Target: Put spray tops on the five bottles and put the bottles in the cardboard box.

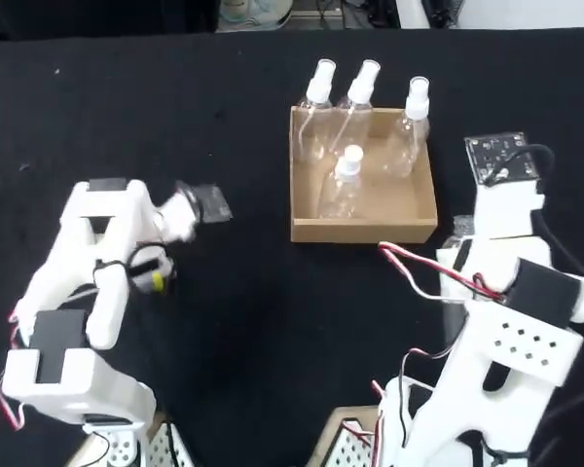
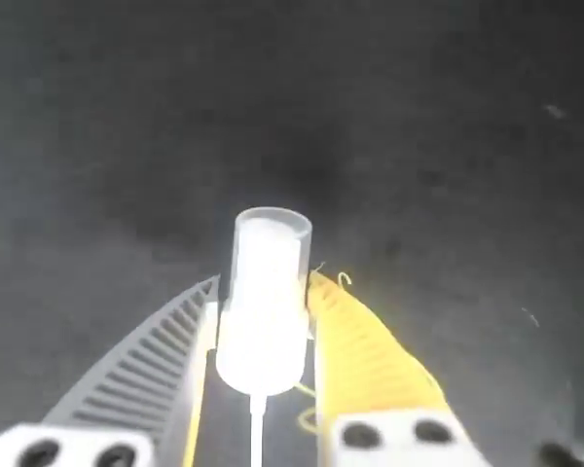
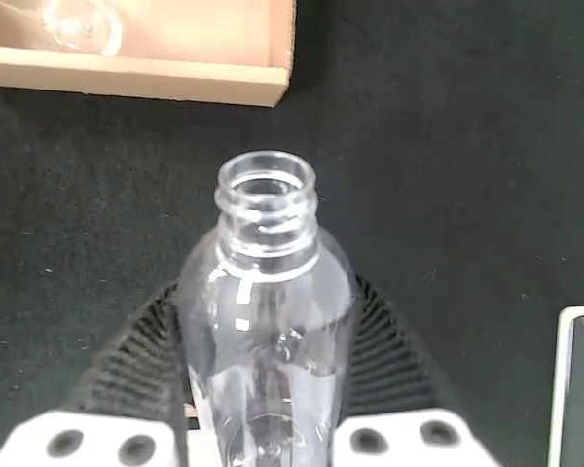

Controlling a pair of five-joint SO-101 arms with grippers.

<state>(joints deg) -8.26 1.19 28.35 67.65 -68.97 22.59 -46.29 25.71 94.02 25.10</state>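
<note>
On the left of the black surface (image 1: 243, 331), the left arm (image 1: 92, 282) is holding a white spray top with a clear cap (image 2: 263, 311). Its jaws, 1 grey and 1 yellow, are pressing against either side of the top's white collar, nearly closed. The thin tube is running back between them and the cap is pointing away from the wrist. The top is being held over bare black surface, well apart from the open brown cardboard box (image 1: 362, 232). On the right, the right arm (image 1: 511, 321) is gripping a clear plastic bottle with an open threaded neck (image 3: 268, 292). Its 2 black ribbed jaws are clamping the bottle's wide body from both sides, spread only as far as that body allows, and the uncapped neck is sticking out beyond them. This bottle is being held outside the box, near 1 of its corners. Inside the box, 4 clear bottles fitted with white spray tops (image 1: 343, 190) are resting. 3 are lining the far wall with their tops reaching past the rim, and 1 is sitting nearer the middle.
</note>
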